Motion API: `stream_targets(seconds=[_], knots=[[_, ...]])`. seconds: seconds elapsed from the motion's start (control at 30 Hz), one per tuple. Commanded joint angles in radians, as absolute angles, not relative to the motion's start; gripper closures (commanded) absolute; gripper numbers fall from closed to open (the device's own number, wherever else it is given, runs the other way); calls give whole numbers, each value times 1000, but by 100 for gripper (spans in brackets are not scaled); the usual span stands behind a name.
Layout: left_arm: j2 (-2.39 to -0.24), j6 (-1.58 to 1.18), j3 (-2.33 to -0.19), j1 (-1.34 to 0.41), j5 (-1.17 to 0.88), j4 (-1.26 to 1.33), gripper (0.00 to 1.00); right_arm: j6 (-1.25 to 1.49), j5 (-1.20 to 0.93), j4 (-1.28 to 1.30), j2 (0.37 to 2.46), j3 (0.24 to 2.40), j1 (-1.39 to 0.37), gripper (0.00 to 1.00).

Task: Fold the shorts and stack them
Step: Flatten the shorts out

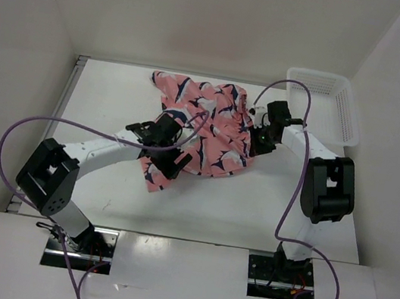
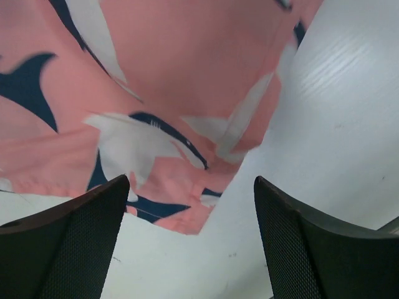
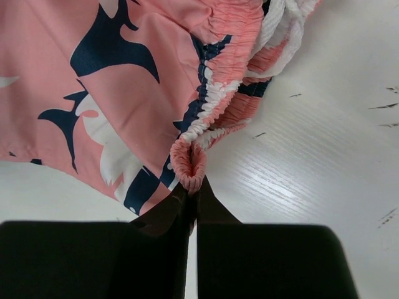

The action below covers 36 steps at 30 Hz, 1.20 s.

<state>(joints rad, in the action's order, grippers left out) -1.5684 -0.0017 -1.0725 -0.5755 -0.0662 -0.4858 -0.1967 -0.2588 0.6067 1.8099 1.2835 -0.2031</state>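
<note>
Clamping right gripper on shorts at 3 o'clock. Hovering released left gripper at 7 o'clock. Awaiting folding, stacking.

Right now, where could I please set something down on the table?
Bare table lies between the shorts and the near edge, and left of the shorts. Crowded mid-rear: the left end effector and right end effector at the shorts, white basket at right rear.
</note>
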Motion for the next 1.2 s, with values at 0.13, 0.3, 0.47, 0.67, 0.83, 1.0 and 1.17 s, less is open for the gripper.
stream_targets(seconds=[0.13,0.3,0.47,0.67,0.83,1.0,1.17], knots=[[-1539,0,-948,-572,-6,-534,8,-305,-221,630,1750,1269,-209,97],[-1594,0,-875,-581,38,-451,21,-348,-242,661,1729,1269,-209,93],[-1614,0,-822,-581,48,-393,61,-417,-207,680,1677,1195,-209,41],[-1575,0,-788,-581,61,-382,100,-330,-207,585,1661,1129,-199,33],[-1533,0,-767,-581,138,-419,100,-250,-264,529,1746,1173,-199,41],[-1532,0,-767,-561,166,-396,100,-161,-311,519,1810,1279,-199,42],[-1575,0,-802,-488,150,-353,100,-86,-293,499,1894,1312,-199,88]])
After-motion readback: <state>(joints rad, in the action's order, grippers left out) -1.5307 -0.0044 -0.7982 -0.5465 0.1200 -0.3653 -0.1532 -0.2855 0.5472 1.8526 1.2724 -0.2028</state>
